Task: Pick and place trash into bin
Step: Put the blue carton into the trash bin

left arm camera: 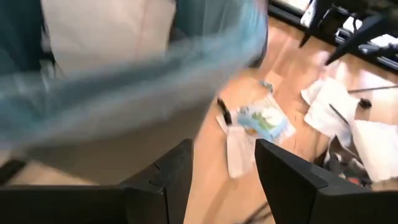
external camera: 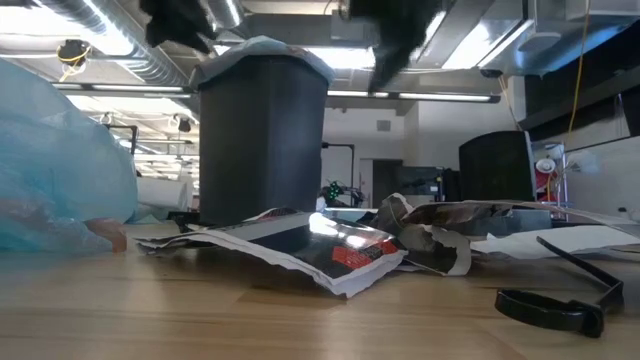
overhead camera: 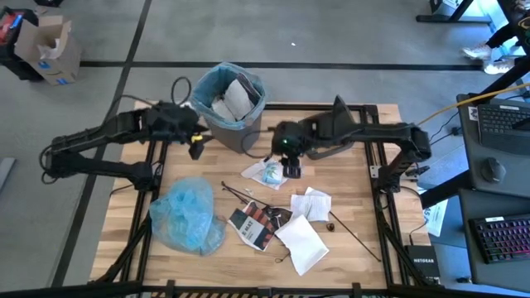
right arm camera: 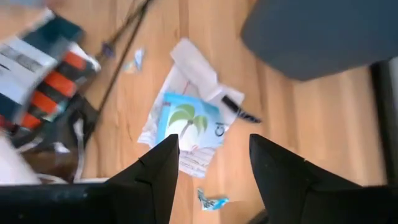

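Observation:
The dark grey bin (overhead camera: pixel 232 103) with its light blue liner stands at the table's far edge, white paper inside it. Trash lies on the wood: a small blue-and-white packet with a palm print (right arm camera: pixel 186 127) on white paper, a red-black-white printed packet (overhead camera: pixel 257 223), white mailers (overhead camera: pixel 302 240) and thin dark sticks (overhead camera: pixel 356 236). My left gripper (overhead camera: pixel 196 145) hovers open beside the bin's left wall, its fingers (left arm camera: pixel 168 180) empty. My right gripper (right arm camera: pixel 211 168) hangs open above the palm-print packet (overhead camera: pixel 267 172), pointing steeply down and touching nothing.
A crumpled light blue plastic bag (overhead camera: pixel 189 213) takes up the table's near left. A black looped tie (external camera: pixel 560 300) lies near the front edge. A cardboard box sits on the floor beyond the table, and desks with keyboards (overhead camera: pixel 505 124) stand to the right.

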`<state>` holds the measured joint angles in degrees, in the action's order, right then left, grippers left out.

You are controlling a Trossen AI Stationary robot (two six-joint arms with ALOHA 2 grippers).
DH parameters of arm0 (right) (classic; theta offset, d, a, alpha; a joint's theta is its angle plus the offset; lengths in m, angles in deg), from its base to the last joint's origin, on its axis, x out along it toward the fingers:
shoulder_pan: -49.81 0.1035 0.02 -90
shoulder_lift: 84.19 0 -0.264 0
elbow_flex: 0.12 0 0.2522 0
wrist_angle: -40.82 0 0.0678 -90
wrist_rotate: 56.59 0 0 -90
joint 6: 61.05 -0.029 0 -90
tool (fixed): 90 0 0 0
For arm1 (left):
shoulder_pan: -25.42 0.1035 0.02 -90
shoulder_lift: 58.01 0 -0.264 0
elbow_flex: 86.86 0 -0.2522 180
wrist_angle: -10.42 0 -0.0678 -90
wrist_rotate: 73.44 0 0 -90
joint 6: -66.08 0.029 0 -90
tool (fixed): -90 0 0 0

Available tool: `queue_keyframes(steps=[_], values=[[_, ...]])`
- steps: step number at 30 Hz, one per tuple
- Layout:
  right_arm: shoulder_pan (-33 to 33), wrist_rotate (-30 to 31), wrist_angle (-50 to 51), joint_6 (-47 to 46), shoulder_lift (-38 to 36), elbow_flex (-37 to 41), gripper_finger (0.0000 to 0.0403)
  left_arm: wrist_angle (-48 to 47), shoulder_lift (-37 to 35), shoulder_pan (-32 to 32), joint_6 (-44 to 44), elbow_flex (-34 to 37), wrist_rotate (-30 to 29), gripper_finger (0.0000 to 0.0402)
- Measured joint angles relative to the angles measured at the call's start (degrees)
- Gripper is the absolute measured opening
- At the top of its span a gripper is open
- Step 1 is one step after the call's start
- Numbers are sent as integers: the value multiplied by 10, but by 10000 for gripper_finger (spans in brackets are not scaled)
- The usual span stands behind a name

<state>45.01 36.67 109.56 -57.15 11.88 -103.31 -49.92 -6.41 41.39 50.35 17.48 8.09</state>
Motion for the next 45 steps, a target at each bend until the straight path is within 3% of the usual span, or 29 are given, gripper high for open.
queue_keyframes(steps=[6, 15, 20, 38, 41, 45], values=[[-1, -45, -168, -76, -30, 191, 186, 21, -47, -30, -47, 69, -13, 166], [0, -124, -457, -432, -29, 398, 186, 23, -48, -33, -34, 80, -13, 166], [-1, -125, -581, -546, -29, 471, 186, 23, -48, -33, -7, 80, -12, 166], [0, -62, -794, -562, 69, 490, 179, 27, -47, -33, 73, 81, -12, 166], [0, -59, -817, -547, 74, 490, 138, 27, -47, -33, 84, 81, -12, 166], [-1, -73, -819, -517, 73, 481, 32, 27, -47, -33, 95, 81, -12, 166]])
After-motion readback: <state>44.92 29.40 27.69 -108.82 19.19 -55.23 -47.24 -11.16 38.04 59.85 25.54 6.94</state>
